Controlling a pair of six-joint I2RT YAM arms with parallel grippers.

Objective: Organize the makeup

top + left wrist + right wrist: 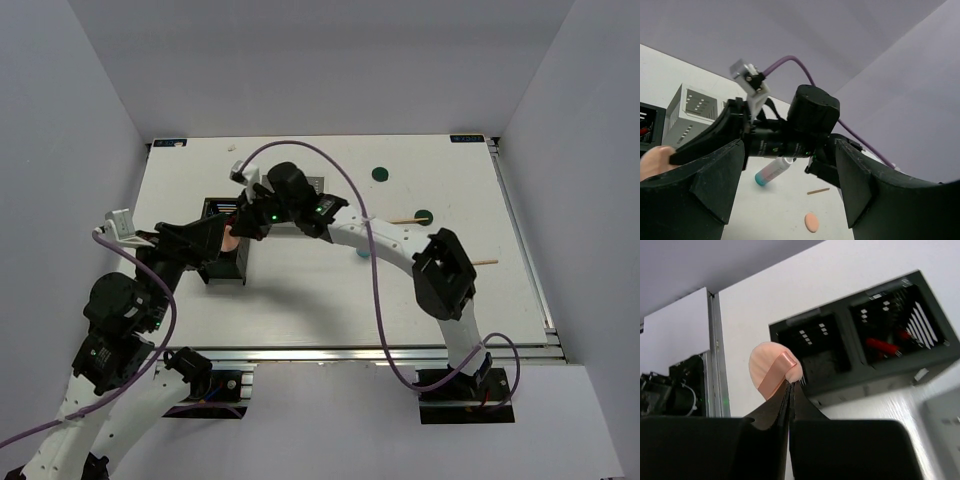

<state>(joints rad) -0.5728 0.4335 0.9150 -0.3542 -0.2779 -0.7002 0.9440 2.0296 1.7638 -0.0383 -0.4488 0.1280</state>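
My right gripper (791,382) is shut on the edge of a pink round pad (771,367) and holds it in the air in front of the black open-frame holder (865,350). Slim red tubes (882,346) lie in the holder's back compartment. From above, the right gripper (237,232) reaches across to the holder (226,272), close to my left gripper (215,250). The left gripper (790,200) is open with nothing between its fingers. Beyond them on the table lie a white bottle with a blue base (772,171), a wooden stick (818,191) and another pink pad (811,222).
A white box (690,115) stands to the right of the holder. Two dark green discs (379,173) (423,216) and two wooden sticks (405,220) (483,262) lie on the right half of the table. The right arm (440,270) arches over the middle.
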